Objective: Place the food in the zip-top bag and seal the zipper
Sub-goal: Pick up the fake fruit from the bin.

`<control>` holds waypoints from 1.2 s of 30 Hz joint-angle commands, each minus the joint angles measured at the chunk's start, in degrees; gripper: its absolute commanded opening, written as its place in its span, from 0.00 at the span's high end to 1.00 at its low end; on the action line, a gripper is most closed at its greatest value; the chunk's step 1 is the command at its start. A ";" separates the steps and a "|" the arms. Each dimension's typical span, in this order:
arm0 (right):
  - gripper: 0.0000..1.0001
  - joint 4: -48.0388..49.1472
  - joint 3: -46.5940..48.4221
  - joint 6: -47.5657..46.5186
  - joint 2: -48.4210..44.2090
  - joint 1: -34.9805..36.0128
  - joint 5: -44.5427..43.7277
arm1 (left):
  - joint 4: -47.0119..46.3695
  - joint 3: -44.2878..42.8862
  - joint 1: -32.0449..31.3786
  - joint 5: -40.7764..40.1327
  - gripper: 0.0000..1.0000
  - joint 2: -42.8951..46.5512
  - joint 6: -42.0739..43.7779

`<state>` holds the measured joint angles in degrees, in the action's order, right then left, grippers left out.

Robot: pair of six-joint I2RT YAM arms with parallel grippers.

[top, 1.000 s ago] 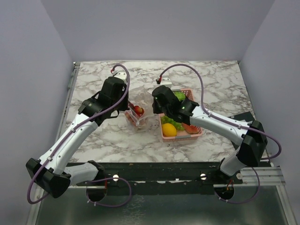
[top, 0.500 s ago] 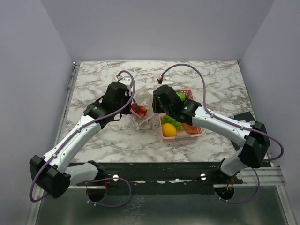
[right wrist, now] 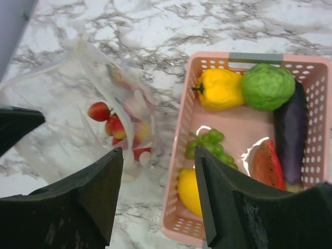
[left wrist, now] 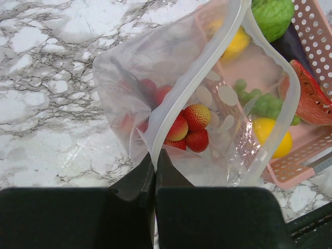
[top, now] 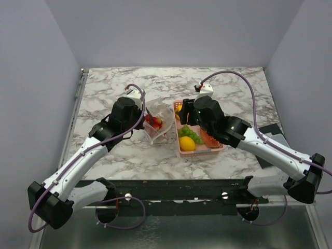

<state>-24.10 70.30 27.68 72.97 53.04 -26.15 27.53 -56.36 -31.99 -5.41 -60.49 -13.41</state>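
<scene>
Left arm stretches forward, left gripper [left wrist: 154,158] pinching the bag [left wrist: 124,78] by its rim, berries [left wrist: 189,129] inside, beside the basket [right wrist: 311,67]. Right arm angles in, right gripper [right wrist: 158,155] spread wide above the gap between bag and basket.

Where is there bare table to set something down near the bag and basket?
Bare table lies along the far edge behind the zip-top bag and pink basket, and left of the bag. Crowded between bag and basket: the left hand pinches the bag's rim, the right hand hovers over the basket.
</scene>
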 commanded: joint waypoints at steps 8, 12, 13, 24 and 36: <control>0.29 -8.55 -9.34 0.31 -4.17 -0.87 -11.02 | -3.36 3.79 0.26 -3.34 1.00 4.90 1.14; 0.25 -11.38 -11.26 2.80 -3.96 -1.13 -11.05 | -3.39 4.21 0.26 -4.05 1.00 5.38 1.24; 0.24 -11.98 -11.74 3.30 -3.83 -1.24 -10.97 | -3.29 4.26 0.26 -4.03 1.00 5.38 1.20; 0.29 -11.71 -14.07 3.60 1.51 -2.95 -4.29 | -3.27 4.65 0.26 -3.25 1.00 5.73 1.07; 0.33 -3.56 -12.93 0.69 11.25 -8.24 4.22 | -3.27 4.82 0.21 -2.59 1.00 5.67 0.94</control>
<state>-31.64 55.57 29.76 80.97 45.25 -26.61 25.39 -51.92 -31.99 -8.10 -55.75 -12.78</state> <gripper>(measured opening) 0.678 0.003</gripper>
